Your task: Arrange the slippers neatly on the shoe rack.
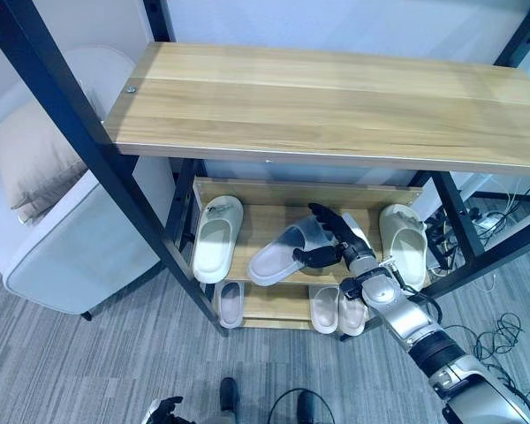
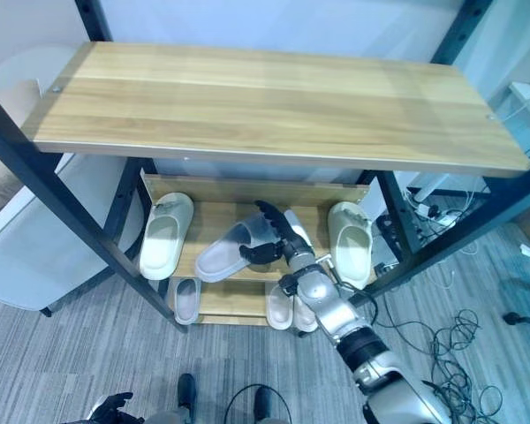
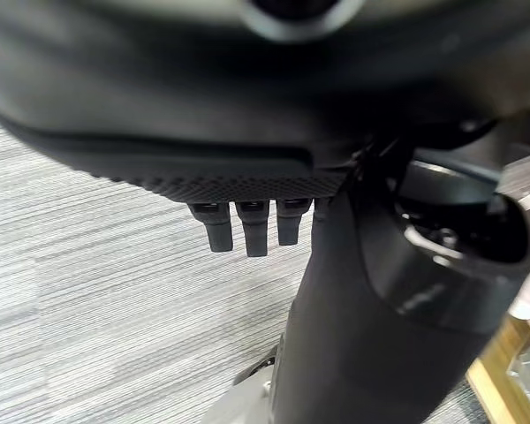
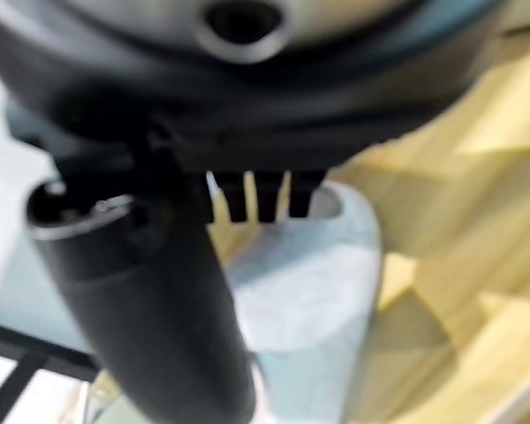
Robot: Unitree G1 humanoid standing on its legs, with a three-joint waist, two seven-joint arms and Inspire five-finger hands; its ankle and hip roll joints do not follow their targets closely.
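Observation:
On the rack's middle shelf [image 1: 265,218] a white slipper [image 1: 217,237] lies straight at the left and another [image 1: 405,243] at the right. Between them a pale slipper [image 1: 278,254] lies slanted, heel toward the front left. My right hand [image 1: 334,237] reaches in over its toe end, open, fingers stretched along the strap and thumb against the slipper's side. In the right wrist view the same slipper [image 4: 309,291] lies just past the fingers. A fourth slipper [image 1: 359,231] is partly hidden behind that hand. My left hand [image 1: 163,411] hangs low over the carpet, relaxed.
The wooden top board [image 1: 336,97] overhangs the shelves, with black posts [image 1: 115,168] at the corners. Small slippers [image 1: 231,303] [image 1: 337,309] lie on the bottom shelf. A grey armchair [image 1: 62,238] with a cushion stands left. Loose cables [image 1: 503,336] lie on the carpet at right.

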